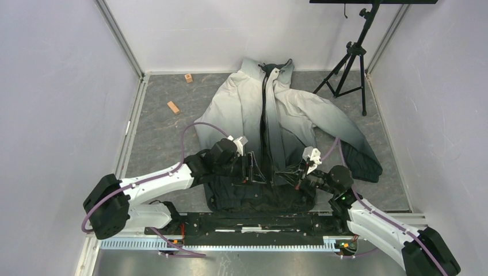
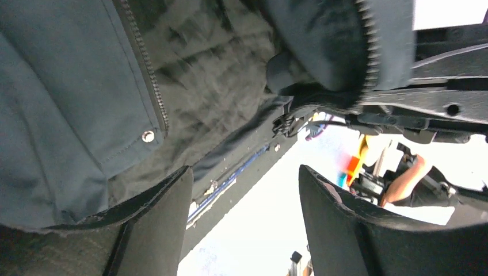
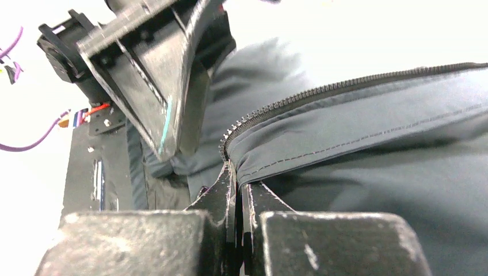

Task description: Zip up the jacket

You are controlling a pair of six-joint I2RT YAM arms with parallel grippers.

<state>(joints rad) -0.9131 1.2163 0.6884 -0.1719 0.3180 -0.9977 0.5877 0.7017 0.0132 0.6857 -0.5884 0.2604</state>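
Observation:
The jacket point(image 1: 247, 109) lies flat on the grey floor, pale grey at the collar and black at the hem, its centre zipper point(image 1: 264, 115) open. My left gripper point(image 1: 253, 169) hovers over the left front panel near the hem, open and empty; its wrist view shows the fingers point(image 2: 155, 224) spread wide, with dark fabric point(image 2: 69, 103), a zipper track point(image 2: 147, 69) and a snap point(image 2: 148, 135) above them. My right gripper point(image 1: 299, 172) is shut on the right front panel's zipper edge point(image 3: 253, 164); the zipper teeth point(image 3: 322, 92) run off to the right.
Two small wooden blocks point(image 1: 173, 107) point(image 1: 188, 77) lie on the floor left of the jacket. A black tripod point(image 1: 351, 63) stands at the back right. White walls enclose the floor. A black rail point(image 1: 253, 221) runs along the near edge.

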